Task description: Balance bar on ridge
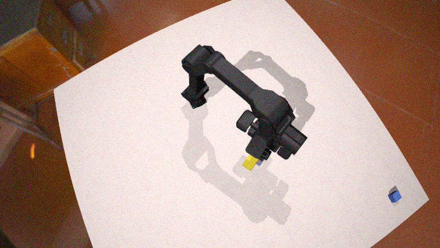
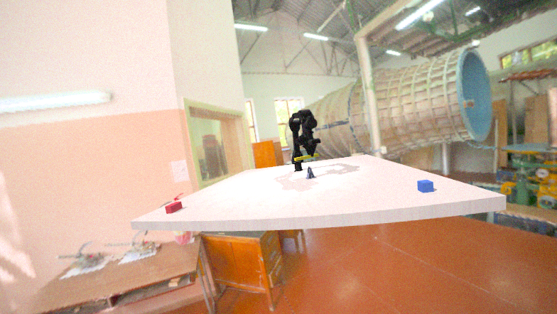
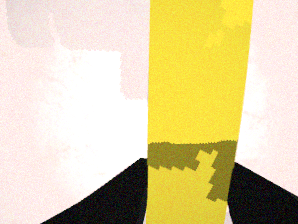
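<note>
The yellow bar (image 1: 250, 162) (image 2: 300, 158) (image 3: 197, 90) is held in the air. It runs lengthwise up the wrist view. My gripper (image 2: 310, 154) (image 3: 186, 169) is shut on it, one black finger at each side. In the top view the arm hides the fingertips and most of the bar. The blue-grey ridge (image 1: 259, 162) (image 2: 310, 173) stands on the table below the bar, with a gap between them in the exterior view. In the top view it is mostly hidden beneath the gripper. The ridge does not show in the wrist view.
A blue block (image 1: 394, 196) (image 2: 425, 185) lies near a corner of the white table (image 1: 132, 116) (image 2: 241, 212). A red block (image 2: 173, 207) lies near another corner in the exterior view. The arm's shadows fall across the table.
</note>
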Motion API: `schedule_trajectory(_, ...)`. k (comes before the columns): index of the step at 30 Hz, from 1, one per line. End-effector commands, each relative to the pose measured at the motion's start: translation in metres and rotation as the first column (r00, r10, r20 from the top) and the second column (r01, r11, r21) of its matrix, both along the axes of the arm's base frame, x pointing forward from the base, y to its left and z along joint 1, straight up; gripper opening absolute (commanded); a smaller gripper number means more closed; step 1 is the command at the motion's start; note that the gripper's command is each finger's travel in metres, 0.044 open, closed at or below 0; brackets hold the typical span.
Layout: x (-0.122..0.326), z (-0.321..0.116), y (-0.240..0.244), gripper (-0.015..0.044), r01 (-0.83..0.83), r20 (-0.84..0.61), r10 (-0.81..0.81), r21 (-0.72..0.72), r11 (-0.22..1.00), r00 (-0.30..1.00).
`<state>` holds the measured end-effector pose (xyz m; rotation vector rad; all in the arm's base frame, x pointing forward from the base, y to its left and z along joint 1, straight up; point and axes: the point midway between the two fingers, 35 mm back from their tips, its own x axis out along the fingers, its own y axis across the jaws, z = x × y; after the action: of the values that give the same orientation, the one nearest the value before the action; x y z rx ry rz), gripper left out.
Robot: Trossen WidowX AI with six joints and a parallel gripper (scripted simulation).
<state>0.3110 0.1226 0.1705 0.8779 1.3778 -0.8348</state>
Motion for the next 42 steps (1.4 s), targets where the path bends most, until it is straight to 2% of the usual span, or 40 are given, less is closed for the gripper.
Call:
schedule_trajectory(1,0.001,0.0,0.007,0.0,0.019,0.002,-0.019,-0.001,1.0,1.0)
schedule_trajectory(30,0.004,-0.042,0.009,0.0,0.021,0.002,-0.021,-0.001,1.0,1.0)
schedule_trajectory(42,0.004,-0.042,0.008,0.0,0.021,0.002,-0.021,-0.001,1.0,1.0)
